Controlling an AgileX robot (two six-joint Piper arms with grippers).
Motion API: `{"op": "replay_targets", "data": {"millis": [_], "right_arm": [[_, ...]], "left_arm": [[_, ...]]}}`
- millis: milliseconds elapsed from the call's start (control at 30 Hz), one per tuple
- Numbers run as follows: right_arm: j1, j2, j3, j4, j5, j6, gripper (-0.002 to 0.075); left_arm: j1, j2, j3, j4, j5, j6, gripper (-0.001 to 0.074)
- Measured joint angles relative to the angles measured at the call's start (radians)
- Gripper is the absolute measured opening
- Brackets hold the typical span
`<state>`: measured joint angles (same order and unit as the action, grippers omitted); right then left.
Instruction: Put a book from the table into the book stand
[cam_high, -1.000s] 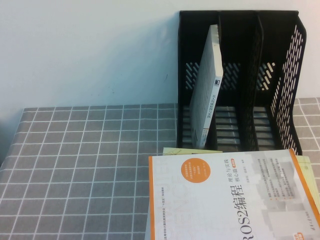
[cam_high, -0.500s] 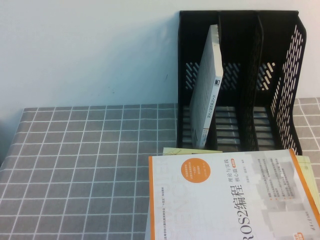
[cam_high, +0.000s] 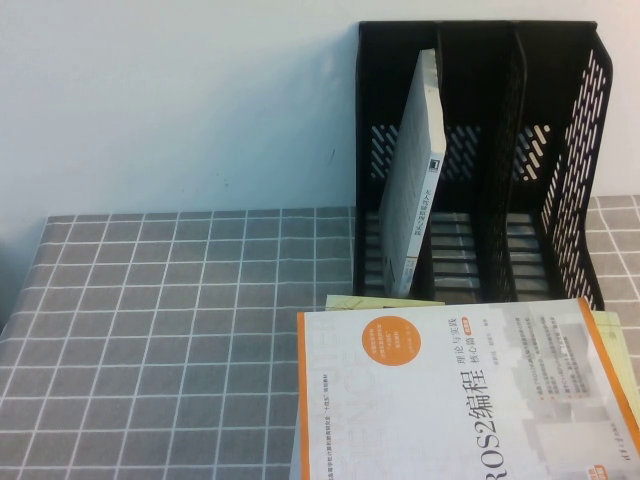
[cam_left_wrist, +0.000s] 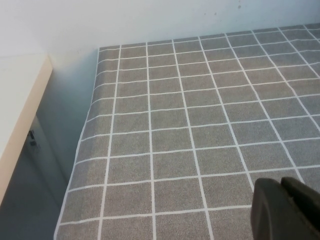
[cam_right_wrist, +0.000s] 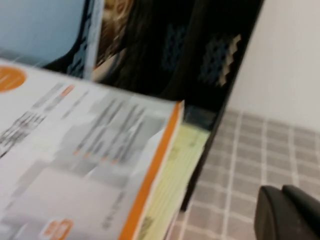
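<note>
The paperback book (cam_high: 418, 185) stands in the leftmost slot of the black book stand (cam_high: 560, 150), tilted, its upper end leaning toward the divider on its right and its lower edge down on the slatted base, so the placing looks already done. Just in front of the stand, a white-grey ROS2 book (cam_high: 450, 395) with an orange edge lies flat on the worktop (cam_high: 170, 330), on top of a yellow-green book (cam_right_wrist: 175, 170) that shows at its far and right edges. Neither arm appears in the high view. The left hand (cam_left_wrist: 287, 210) hangs above bare grid cloth near the worktop's left edge, well apart from the stand; only a dark corner of it shows, so I cannot tell how far open it is, and nothing is seen in it. The right hand (cam_right_wrist: 290, 212) hovers beside the stack's right side near the stand's right wall (this view is blurred, so its state is likewise unclear) and it too appears to carry nothing. The main risk from here is the lean: the slot is far wider than the book, so a knock to the stand or stack could slide its foot forward and drop it flat.
</note>
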<state>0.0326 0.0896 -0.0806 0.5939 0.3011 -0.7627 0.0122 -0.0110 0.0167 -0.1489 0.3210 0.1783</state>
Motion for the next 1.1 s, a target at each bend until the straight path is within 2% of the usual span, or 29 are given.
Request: {"op": "replay_targets", "data": {"millis": [267, 333, 433, 567, 767, 1100], "right_arm": [[-0.016, -0.1, 0.097, -0.033, -0.222, -0.016, -0.0003], [-0.016, -0.103, 0.107, -0.153, -0.23, 0.11, -0.0003], [-0.016, -0.103, 0.109, -0.393, -0.23, 0.416, -0.0003], [-0.016, -0.103, 0.109, -0.553, -0.163, 0.62, -0.0003], [-0.016, -0.103, 0.109, -0.587, 0.02, 0.719, -0.0003], [-0.016, -0.103, 0.103, -0.588, 0.057, 0.725, -0.0003]], "left_arm": [[0.0, 0.0, 0.0, 0.0, 0.002, 0.0, -0.0003], [0.0, 0.0, 0.0, 0.0, 0.002, 0.0, -0.0003], [0.0, 0.0, 0.0, 0.0, 0.002, 0.0, -0.0003], [0.0, 0.0, 0.0, 0.0, 0.002, 0.0, -0.0003], [0.0, 0.0, 0.0, 0.0, 0.004, 0.0, -0.0003], [0.0, 0.0, 0.0, 0.0, 0.004, 0.006, -0.0003]]}}
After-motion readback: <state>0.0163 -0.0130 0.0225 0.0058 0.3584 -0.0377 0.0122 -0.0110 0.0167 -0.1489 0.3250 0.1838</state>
